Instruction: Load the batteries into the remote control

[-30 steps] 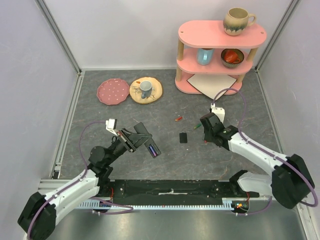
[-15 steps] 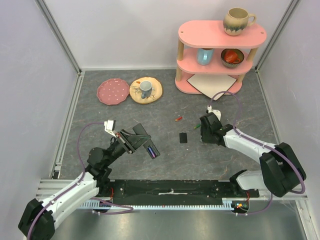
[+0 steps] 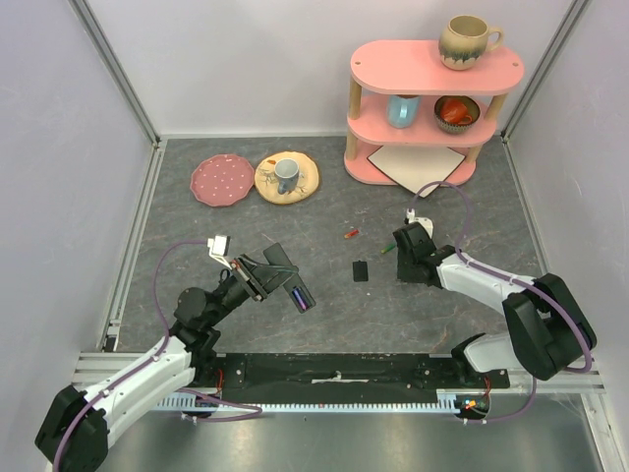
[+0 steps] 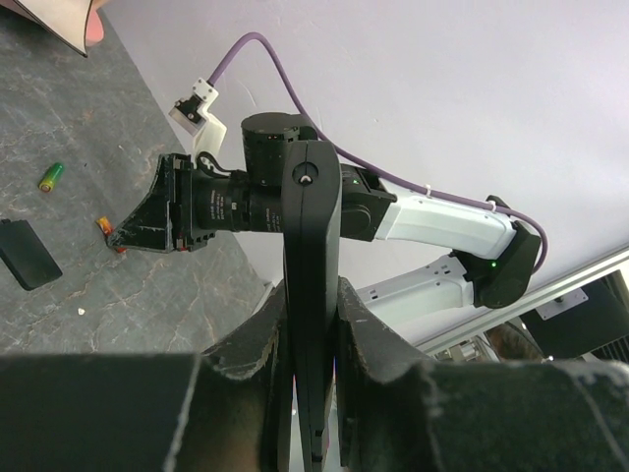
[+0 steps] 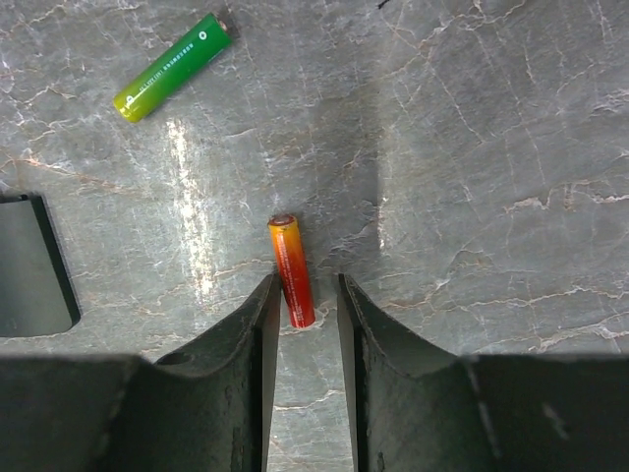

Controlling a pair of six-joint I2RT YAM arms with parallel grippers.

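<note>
My left gripper [image 3: 263, 274] is shut on the black remote control [image 3: 288, 276] and holds it above the table, tilted; a blue battery [image 3: 298, 293] shows in its open bay. In the left wrist view the remote [image 4: 312, 226] stands edge-on between the fingers. My right gripper [image 5: 306, 285] is open and low over the table, its fingertips on either side of the near end of an orange-red battery [image 5: 292, 267]. A green battery [image 5: 174, 67] lies further off to the left. Another red battery [image 3: 350, 234] lies on the table further back.
A small black battery cover [image 3: 361, 270] lies flat left of the right gripper, also in the right wrist view [image 5: 34, 265]. Two plates [image 3: 222, 180], one with a cup, sit at the back left. A pink shelf [image 3: 432, 108] with mugs stands at the back right.
My right gripper has drawn in a little to the left and come down onto the table at the orange-red battery. The left gripper still holds the remote in nearly the same place.
</note>
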